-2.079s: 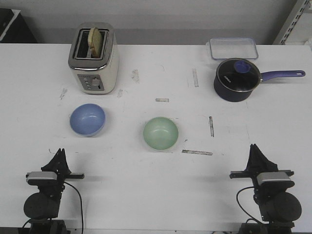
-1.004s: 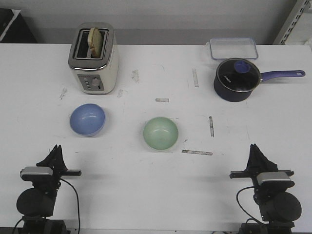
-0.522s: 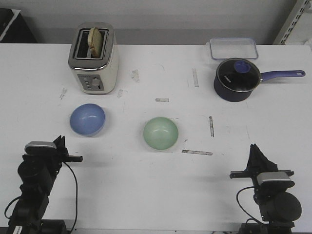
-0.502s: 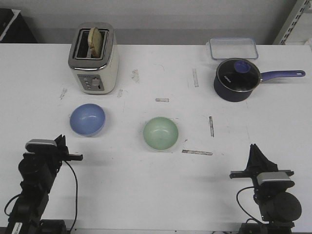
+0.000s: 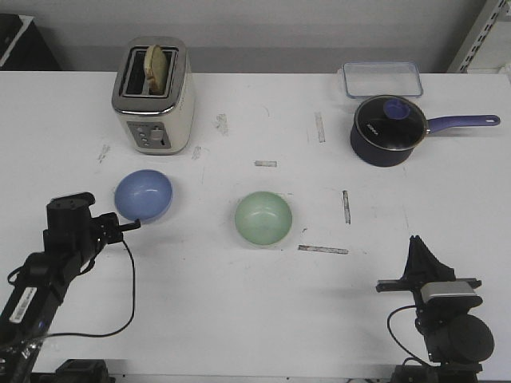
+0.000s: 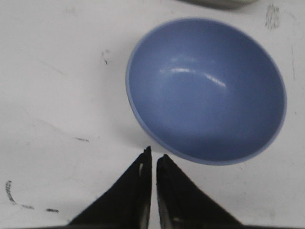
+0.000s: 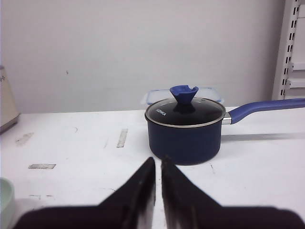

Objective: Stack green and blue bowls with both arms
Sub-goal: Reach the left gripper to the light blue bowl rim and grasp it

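tabletop (image 5: 239,303) carries both bowls apart, green bowl (image 5: 263,218) mid-table and blue bowl (image 5: 144,195) just ahead of the left gripper (image 6: 153,156), whose jaws are pressed together near its rim, while the right gripper (image 7: 157,164), jaws likewise closed, hangs well back.

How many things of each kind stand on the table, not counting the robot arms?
Bowls: 2, blue bowl and green bowl
Toasters: 1, toaster
Pots: 1, pot
Clear containers: 1, container
Total: 5
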Motion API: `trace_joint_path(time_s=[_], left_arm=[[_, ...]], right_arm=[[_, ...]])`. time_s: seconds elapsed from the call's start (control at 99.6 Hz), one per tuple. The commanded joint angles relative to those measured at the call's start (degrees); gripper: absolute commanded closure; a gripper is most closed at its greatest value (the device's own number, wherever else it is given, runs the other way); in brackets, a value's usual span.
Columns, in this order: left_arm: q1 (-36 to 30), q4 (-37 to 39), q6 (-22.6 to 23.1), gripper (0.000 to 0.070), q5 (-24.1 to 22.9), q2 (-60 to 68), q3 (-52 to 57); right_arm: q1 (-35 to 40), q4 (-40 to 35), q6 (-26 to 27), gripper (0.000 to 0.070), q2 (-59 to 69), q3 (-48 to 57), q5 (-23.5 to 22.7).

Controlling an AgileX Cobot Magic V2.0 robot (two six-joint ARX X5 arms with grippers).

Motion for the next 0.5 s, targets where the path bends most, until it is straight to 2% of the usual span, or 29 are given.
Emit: trace_joint_path(time_s=[0.0,0.05,0.161,0.241,0.291,0.492], left_arm=[[1.09,-2.58,-1.14,0.0691,2.69,3.21,3.21],[2.16,-4.57,-1.16,0.0634,4.9,5.44,5.07],[4.57,-8.57,-1.79,0.0373,8.94,9.73,8.96],[6.27,-10.67,-1.77,0.0242,11.15,12.5,11.41],[7.3,-11.02,-1.77,0.0214,11.85,14.12,12.7],[9.07,-11.58,-1.75,0.0215,11.85,21.81,18.08]], right_arm=[[0.04,0.81,0.52,0.0687,-0.11,-0.07,0.2],[0.04,0.81,0.52,0.0688,-0.11,-0.07,0.2],[0.04,0.81,0.5,0.0688,-0.11,-0.07,0.2],[0.04,0.81,0.52,0.0688,-0.11,-0.07,0.22],[0.04,0.81,0.52,0.0688,-0.11,-0.07,0.2],[0.04,0.81,0.52,0.0688,-0.11,-0.07,0.2]])
